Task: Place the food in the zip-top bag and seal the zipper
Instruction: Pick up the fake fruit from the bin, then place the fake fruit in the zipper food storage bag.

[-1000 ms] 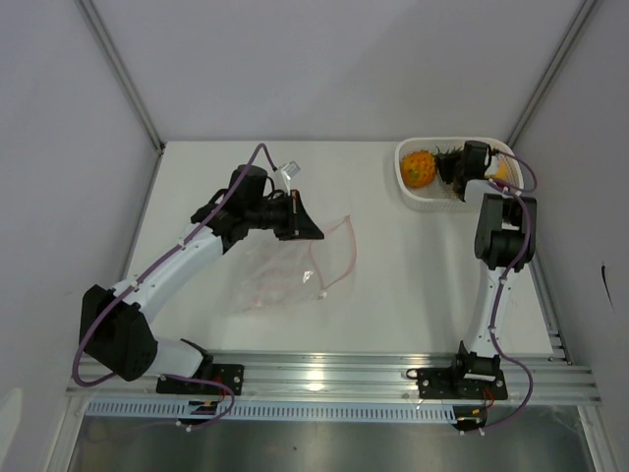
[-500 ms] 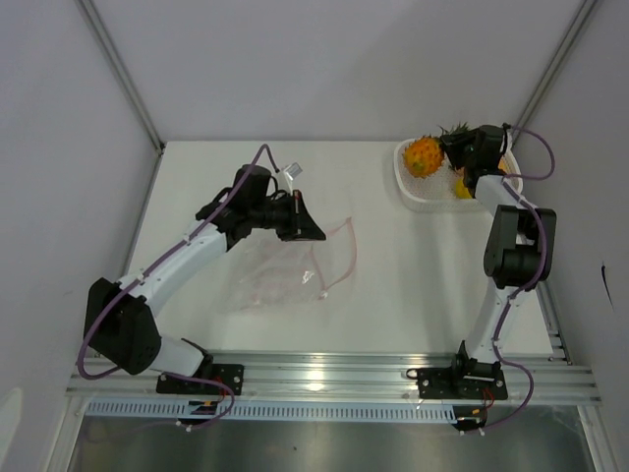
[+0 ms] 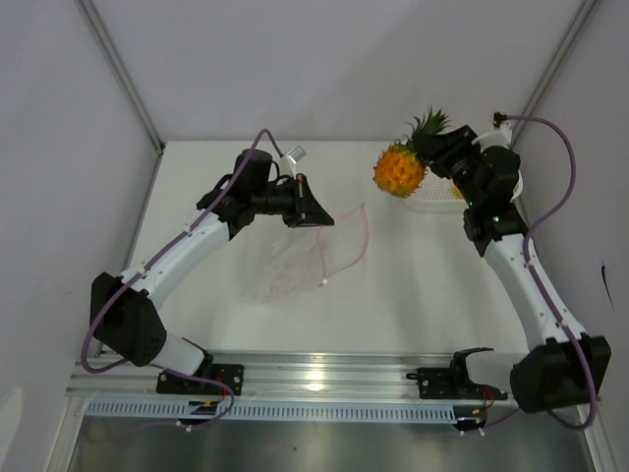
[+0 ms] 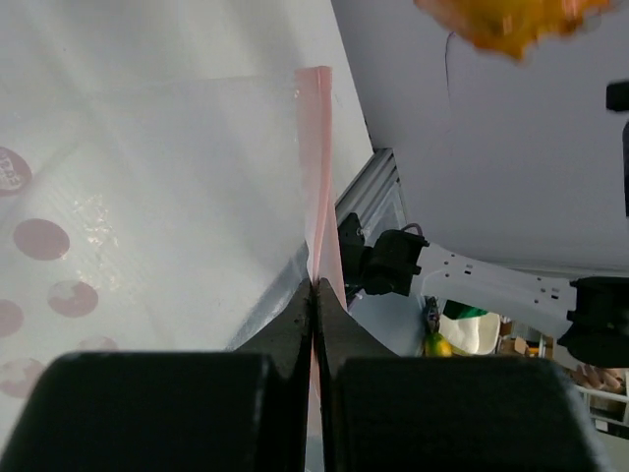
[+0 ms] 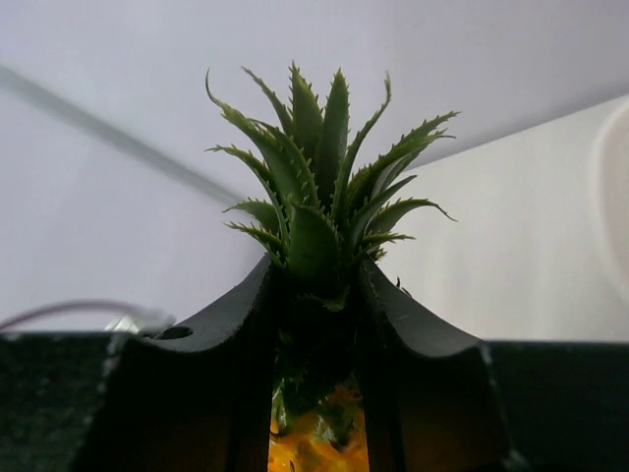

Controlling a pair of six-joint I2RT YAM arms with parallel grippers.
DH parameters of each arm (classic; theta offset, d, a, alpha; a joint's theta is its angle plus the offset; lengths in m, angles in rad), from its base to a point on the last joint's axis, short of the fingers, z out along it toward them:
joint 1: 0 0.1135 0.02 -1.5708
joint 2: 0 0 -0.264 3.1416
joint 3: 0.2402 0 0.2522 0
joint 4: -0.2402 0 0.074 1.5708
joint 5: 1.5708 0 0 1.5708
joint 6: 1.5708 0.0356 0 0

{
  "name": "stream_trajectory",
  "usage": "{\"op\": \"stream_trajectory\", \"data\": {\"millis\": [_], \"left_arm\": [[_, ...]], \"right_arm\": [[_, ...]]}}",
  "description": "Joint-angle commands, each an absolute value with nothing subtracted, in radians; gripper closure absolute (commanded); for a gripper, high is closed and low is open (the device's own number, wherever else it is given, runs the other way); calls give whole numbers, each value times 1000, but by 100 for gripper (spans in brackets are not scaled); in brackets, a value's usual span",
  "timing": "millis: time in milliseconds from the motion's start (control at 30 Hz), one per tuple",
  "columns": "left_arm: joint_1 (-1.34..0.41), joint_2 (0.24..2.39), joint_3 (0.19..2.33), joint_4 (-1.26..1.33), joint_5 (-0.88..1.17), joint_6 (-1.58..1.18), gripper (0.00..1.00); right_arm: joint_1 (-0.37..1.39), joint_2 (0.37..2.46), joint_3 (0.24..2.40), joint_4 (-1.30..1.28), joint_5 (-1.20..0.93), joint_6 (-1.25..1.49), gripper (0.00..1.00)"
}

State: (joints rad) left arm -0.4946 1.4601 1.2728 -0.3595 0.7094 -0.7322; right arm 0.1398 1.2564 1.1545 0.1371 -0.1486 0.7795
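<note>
My right gripper [image 3: 429, 147] is shut on the green crown of the orange pineapple [image 3: 398, 169] and holds it in the air to the left of the basket. In the right wrist view the crown [image 5: 316, 167] sticks up between the fingers of my right gripper [image 5: 316, 280]. My left gripper [image 3: 313, 214] is shut on the pink zipper [image 4: 319, 167] of the clear zip-top bag [image 3: 300, 258] and lifts one mouth edge off the table. The rest of the bag lies flat. The left wrist view shows my left gripper [image 4: 314, 287] pinching that strip, with the pineapple [image 4: 511, 22] at the top edge.
A white mesh basket [image 3: 430, 204] stands at the back right, mostly hidden behind my right arm, with a yellow fruit [image 3: 455, 193] showing in it. Grey walls close in the table at the back and sides. A metal rail runs along the near edge.
My right arm has lifted the pineapple out of the basket and carried it up and to the left. My left gripper has raised the bag's mouth edge a little.
</note>
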Motion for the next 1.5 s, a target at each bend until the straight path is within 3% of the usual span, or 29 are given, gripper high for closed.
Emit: {"op": "stream_trajectory", "data": {"millis": [0,300,700,800,1133,1467], "left_arm": [[-494,1479,1312,-319,764,-779,99],[-499,1459,1269,-253,804,-844,99],[-523,1431,1259,-229,782,-879,99],[-538,1422,1261,-218,759,-896,99],[-597,1382,1210,-157,628,-952,99],[-673,1309,1158,-118,417,-1003,99]], "right_arm": [[198,1122,1057,94,-138,715,87],[382,901,953,22,-147,687,89],[509,856,954,-84,6,715,92],[534,859,951,-109,90,770,95],[584,830,975,-291,333,1087,91],[635,827,959,-451,449,1333,94]]}}
